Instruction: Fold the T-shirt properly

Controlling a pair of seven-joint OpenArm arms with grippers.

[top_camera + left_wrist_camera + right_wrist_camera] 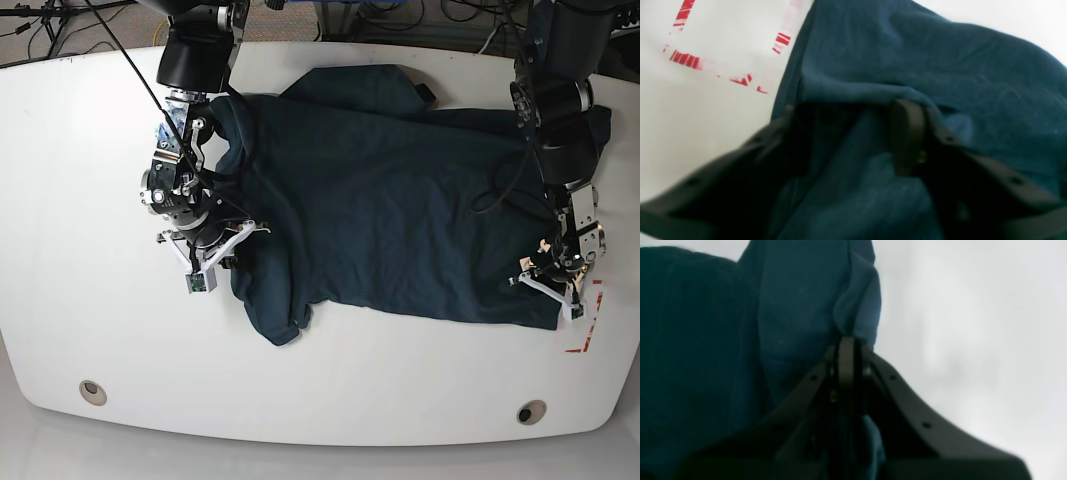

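Note:
The dark teal-navy T-shirt (380,200) lies spread and rumpled across the white table (80,200). My left gripper (553,272) is down at the shirt's near right corner. In the left wrist view its jaws stand apart around a raised fold of the T-shirt (940,60), so the left gripper (848,108) is open with cloth between its fingers (907,133). My right gripper (222,248) is at the shirt's left edge. Close up, the right gripper (847,340) is shut, pinching a bunched edge of the T-shirt (790,290) at its tip.
Red tape marks (588,330) sit on the table just right of the shirt's corner, also seen as red tape marks (686,60) beside the left gripper. Two round holes (92,390) lie near the table's front edge. Cables run behind the table.

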